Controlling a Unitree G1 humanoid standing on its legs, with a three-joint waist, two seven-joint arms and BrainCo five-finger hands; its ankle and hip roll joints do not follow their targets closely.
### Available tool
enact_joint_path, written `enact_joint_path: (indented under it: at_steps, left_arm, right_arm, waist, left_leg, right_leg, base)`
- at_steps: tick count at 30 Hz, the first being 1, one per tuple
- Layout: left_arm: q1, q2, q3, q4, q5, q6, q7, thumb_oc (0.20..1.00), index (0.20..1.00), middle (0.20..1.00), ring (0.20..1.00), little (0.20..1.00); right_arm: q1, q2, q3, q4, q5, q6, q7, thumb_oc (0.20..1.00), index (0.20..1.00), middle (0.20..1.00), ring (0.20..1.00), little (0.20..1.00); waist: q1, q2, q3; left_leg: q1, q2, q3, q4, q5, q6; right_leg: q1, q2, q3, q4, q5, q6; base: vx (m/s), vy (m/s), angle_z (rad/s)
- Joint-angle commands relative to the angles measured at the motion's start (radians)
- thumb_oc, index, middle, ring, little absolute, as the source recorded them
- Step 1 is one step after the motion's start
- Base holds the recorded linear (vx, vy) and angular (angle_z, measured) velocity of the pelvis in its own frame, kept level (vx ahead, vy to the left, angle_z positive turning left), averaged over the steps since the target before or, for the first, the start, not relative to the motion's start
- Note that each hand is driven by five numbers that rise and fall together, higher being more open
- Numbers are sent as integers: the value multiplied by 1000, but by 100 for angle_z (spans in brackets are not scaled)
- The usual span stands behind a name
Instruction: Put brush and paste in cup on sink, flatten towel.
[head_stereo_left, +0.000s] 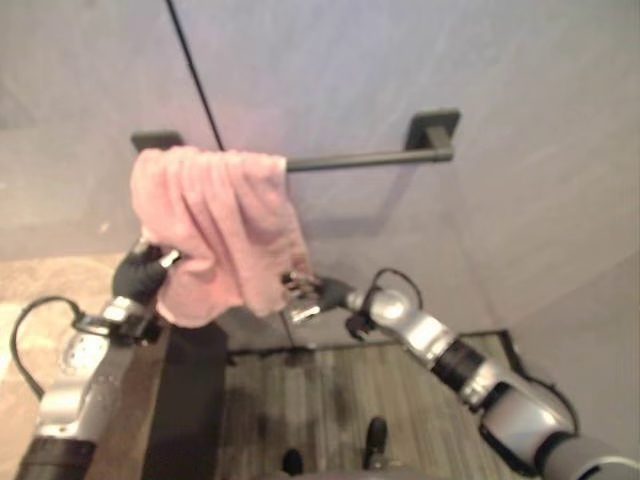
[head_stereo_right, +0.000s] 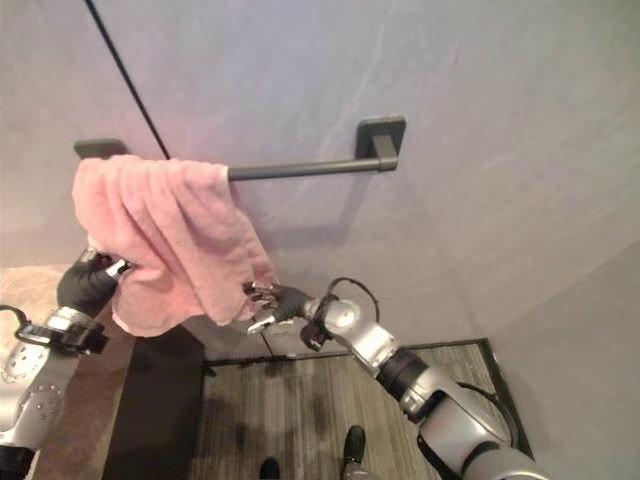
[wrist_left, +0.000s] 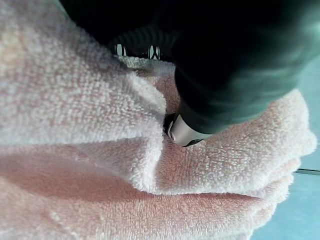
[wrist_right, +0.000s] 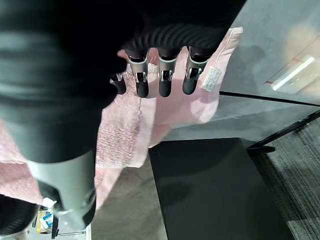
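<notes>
Left hand (head_stereo_left: 140, 275): at the towel's lower left edge, fingers buried in the cloth, gripping it.
Right hand (head_stereo_right: 268, 305): at the lower right corner, fingers open, not pinching the hem.
Towel (head_stereo_left: 215, 230): pink, bunched, draped over the bar's left end.
Towel bar (head_stereo_left: 370, 157): dark, wall-mounted.

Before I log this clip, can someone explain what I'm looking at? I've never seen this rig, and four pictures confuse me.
It is a humanoid robot with two arms. Two pictures come from its head, looking down; the other two from cameras on each wrist. A pink towel hangs bunched over a dark wall bar. The left hand is at the towel's lower left edge, its fingers buried in the cloth, gripping it. The right hand is at the lower right edge, with open fingers against the cloth; they do not pinch it.
</notes>
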Motion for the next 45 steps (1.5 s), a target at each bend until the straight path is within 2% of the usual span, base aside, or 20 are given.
enact_joint_path:
  at_steps: [1, 14, 17, 18, 19, 25, 33, 40, 45]
  left_arm:
    - [-45, 44, 23, -41, 19, -44, 12, 200, 200, 200, 200, 200]
    - [-54, 2, 26, -41, 32, -52, 25, 200, 200, 200, 200, 200]
    - [-62, -3, 18, -41, 29, -55, 30, 200, 200, 200, 200, 200]
    - [-71, -9, 2, -43, 22, -59, 29, 200, 200, 200, 200, 200]
    - [-72, -8, 2, -42, 22, -59, 29, 200, 200, 200, 200, 200]
    - [-107, -28, -58, -47, -28, -71, 30, 200, 200, 200, 200, 200]
    - [-115, -32, -83, -35, -55, -80, 26, 200, 200, 200, 200, 200]
    - [-107, -21, -76, -29, -66, -81, 27, 200, 200, 200, 200, 200]
    - [-105, -27, -81, -17, -64, -82, 30, 200, 200, 200, 200, 200]
  right_arm:
    - [-50, 55, -7, 63, -22, -27, 17, 1000, 1000, 1000, 1000, 1000]
    - [83, 157, 43, 132, -21, -11, 65, 1000, 1000, 1000, 1000, 1000]
    - [92, 177, 48, 144, 18, -10, 62, 1000, 1000, 1000, 1000, 1000]
    - [102, 204, 48, 176, 96, -4, 59, 1000, 1000, 1000, 1000, 1000]
    - [101, 204, 48, 177, 97, -4, 59, 1000, 1000, 1000, 1000, 1000]
    - [15, 318, -22, 397, 260, -16, -14, 1000, 1000, 1000, 1000, 1000]
    - [-86, 312, -91, 389, 392, -27, -53, 1000, 1000, 1000, 1000, 1000]
    - [-160, 305, -134, 398, 428, -42, -77, 1000, 1000, 1000, 1000, 1000]
    - [-171, 293, -140, 334, 471, -54, -80, 1000, 1000, 1000, 1000, 1000]
  waist:
    - [16, -18, 8]
    - [17, -14, 13]
    - [20, -13, 13]
    - [24, -11, 13]
    - [24, -11, 13]
    - [58, -7, 9]
    - [76, -10, 6]
    - [87, -14, 2]
    - [84, -16, 4]
  left_leg:
    - [-35, 8, -47, 11, -33, 29]
    - [-32, 9, -45, 11, -37, 30]
    - [-32, 9, -45, 11, -37, 30]
    - [-34, 7, -47, 11, -36, 30]
    - [-34, 7, -47, 11, -36, 30]
    - [-39, 3, -56, 11, -33, 31]
    - [-47, -2, -62, 11, -31, 33]
    - [-41, -2, -60, 11, -34, 34]
    - [-38, 0, -57, 11, -35, 34]
  right_leg:
    - [130, -67, -42, 5, -118, 92]
    - [130, -66, -38, 5, -122, 92]
    - [130, -66, -38, 5, -122, 93]
    - [131, -67, -41, 5, -122, 93]
    - [131, -67, -41, 5, -122, 93]
    - [130, -70, -48, 5, -119, 94]
    - [126, -72, -52, 5, -120, 94]
    - [131, -70, -52, 5, -123, 93]
    - [130, -67, -45, 5, -124, 93]
  base:
    - [14, 4, -5]
    - [1, 0, 0]
    - [0, 0, 0]
    - [0, 0, 0]
    - [0, 0, 0]
    - [0, 0, 0]
    - [12, 1, 4]
    - [0, 0, 0]
    - [11, -2, -2]
